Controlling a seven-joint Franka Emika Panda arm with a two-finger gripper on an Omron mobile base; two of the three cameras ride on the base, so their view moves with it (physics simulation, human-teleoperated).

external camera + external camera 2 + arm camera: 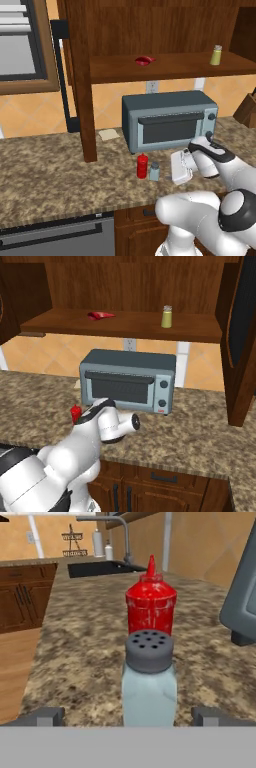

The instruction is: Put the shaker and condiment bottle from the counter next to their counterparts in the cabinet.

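Pincer (128, 716) spread wide, short of the unlabelled shaker (149, 682), red condiment bottle (150, 602) just behind

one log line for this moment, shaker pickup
phase: approach | gripper: open, short of shaker, no contact seen | condiment bottle: upright just behind shaker | both on counter | cabinet: not yet loaded

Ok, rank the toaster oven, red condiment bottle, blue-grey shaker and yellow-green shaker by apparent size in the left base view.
1. toaster oven
2. condiment bottle
3. and 4. unsure: shaker and yellow-green shaker look alike, though the latter stands farther off.
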